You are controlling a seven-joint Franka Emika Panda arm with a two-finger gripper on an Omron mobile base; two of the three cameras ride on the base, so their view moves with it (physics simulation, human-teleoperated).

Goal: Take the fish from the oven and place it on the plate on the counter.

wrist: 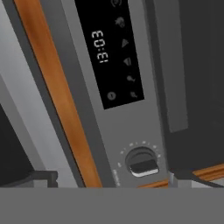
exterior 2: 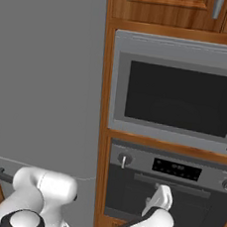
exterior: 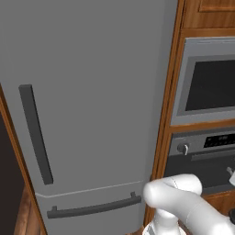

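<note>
One oven (exterior 2: 169,191) with two round knobs (exterior 2: 124,160) and one display strip (exterior 2: 177,169), one grey-framed dark-windowed unit (exterior 2: 177,93) at twelve o'clock above it, one tall grey fridge (exterior: 87,105) with two dark handles (exterior: 36,133), one gripper (exterior 2: 161,196)

The white arm rises from the base, bends at a rounded elbow and reaches forward and up. Its claw (exterior 2: 161,193) points forward with jaws spread wide, gripping nothing, two dark fingertips (wrist: 43,177) apart.
</note>
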